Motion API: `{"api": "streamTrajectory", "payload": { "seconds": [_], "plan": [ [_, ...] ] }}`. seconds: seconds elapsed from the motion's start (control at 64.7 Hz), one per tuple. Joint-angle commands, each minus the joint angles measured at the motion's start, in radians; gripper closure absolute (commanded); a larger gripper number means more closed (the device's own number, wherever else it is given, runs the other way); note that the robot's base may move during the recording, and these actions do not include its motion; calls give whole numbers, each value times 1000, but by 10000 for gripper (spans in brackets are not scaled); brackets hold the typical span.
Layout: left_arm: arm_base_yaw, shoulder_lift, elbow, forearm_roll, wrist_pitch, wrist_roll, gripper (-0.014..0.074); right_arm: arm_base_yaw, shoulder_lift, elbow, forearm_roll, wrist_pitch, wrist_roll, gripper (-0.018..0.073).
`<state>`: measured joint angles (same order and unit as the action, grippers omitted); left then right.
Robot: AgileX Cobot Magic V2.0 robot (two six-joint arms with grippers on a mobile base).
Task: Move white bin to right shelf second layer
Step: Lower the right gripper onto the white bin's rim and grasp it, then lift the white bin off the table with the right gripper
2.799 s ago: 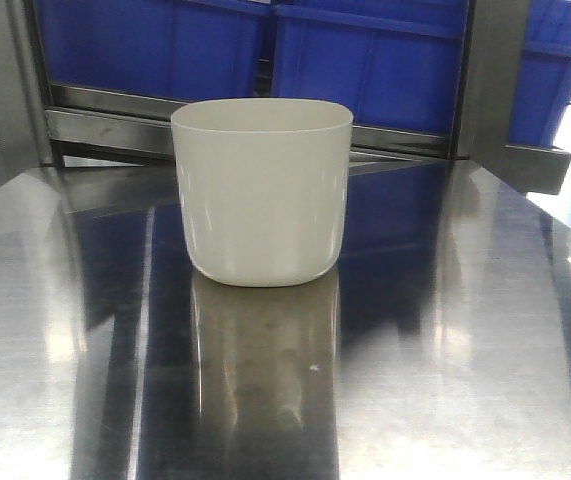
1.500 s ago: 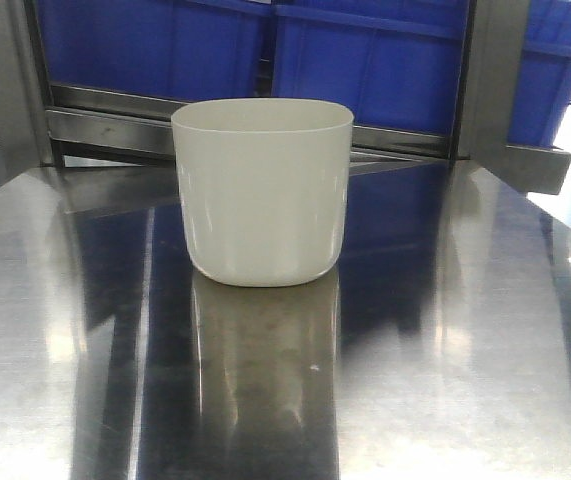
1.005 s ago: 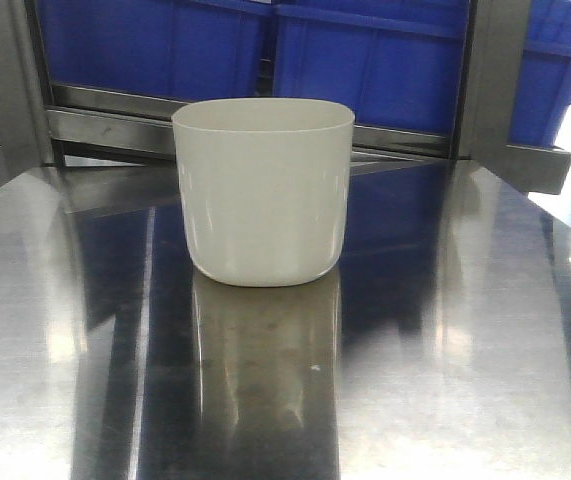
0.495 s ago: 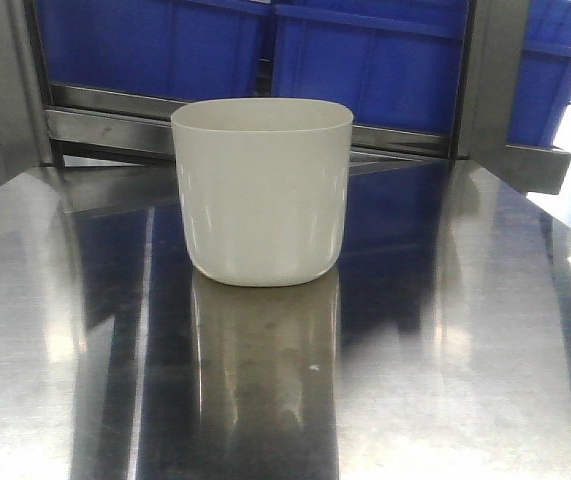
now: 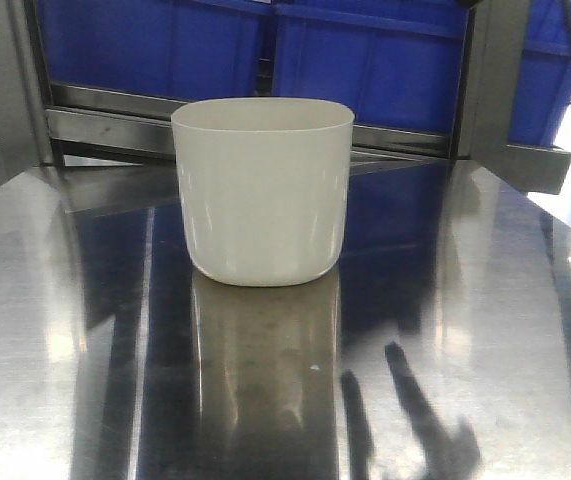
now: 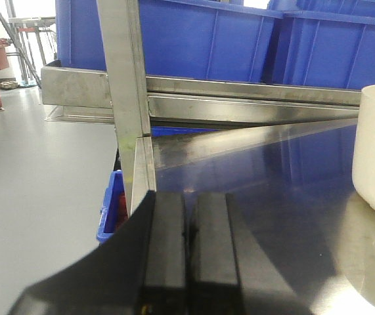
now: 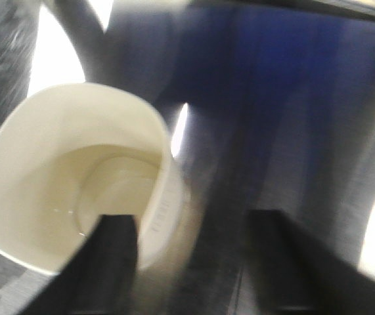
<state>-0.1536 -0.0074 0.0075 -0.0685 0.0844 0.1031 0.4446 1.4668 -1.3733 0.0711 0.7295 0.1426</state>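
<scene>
White bin stands upright on the bench; an arm shadow newly appears beside it: the right end effector, spread wide, nears the rim for pickup; left end effector closed

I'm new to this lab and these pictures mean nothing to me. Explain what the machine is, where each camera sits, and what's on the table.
This is a two-armed robot on a mobile base. The front view looks across a shiny flat steel tabletop, where a smooth cream-white plastic bin stands upright. Behind it, large blue rectangular plastic crates sit on a steel rack.

The other two cameras ride on the wrists. The left wrist view shows the left gripper, its black fingers pressed together and empty, with the bin off to its right. The right wrist view is blurred. It looks down into the bin, and the right gripper is open. I cannot tell whether it touches the bin. Nothing is held.
</scene>
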Motion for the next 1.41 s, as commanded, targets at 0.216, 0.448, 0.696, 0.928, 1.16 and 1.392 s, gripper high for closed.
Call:
{"api": "streamTrajectory", "payload": {
  "seconds": [0.216, 0.448, 0.696, 0.928, 1.16, 1.392],
  "plan": [
    [-7, -14, 37, -5, -84, -4, 512, 35, 127, -171, 0, -17, -14, 1],
    [-7, -14, 37, -5, -84, -4, 512, 35, 195, -220, 0, 36, -14, 1],
    [-7, -14, 37, -5, -84, -4, 512, 35, 260, -228, 0, 65, -13, 1],
    [-7, -14, 37, -5, -84, -4, 512, 35, 319, -228, 6, 69, -13, 1],
    [-7, -14, 37, -5, -84, -4, 512, 35, 371, -228, 8, 67, -13, 1],
    [-7, -14, 37, -5, -84, -4, 512, 35, 372, -228, 8, 31, -13, 271]
  ]
}}
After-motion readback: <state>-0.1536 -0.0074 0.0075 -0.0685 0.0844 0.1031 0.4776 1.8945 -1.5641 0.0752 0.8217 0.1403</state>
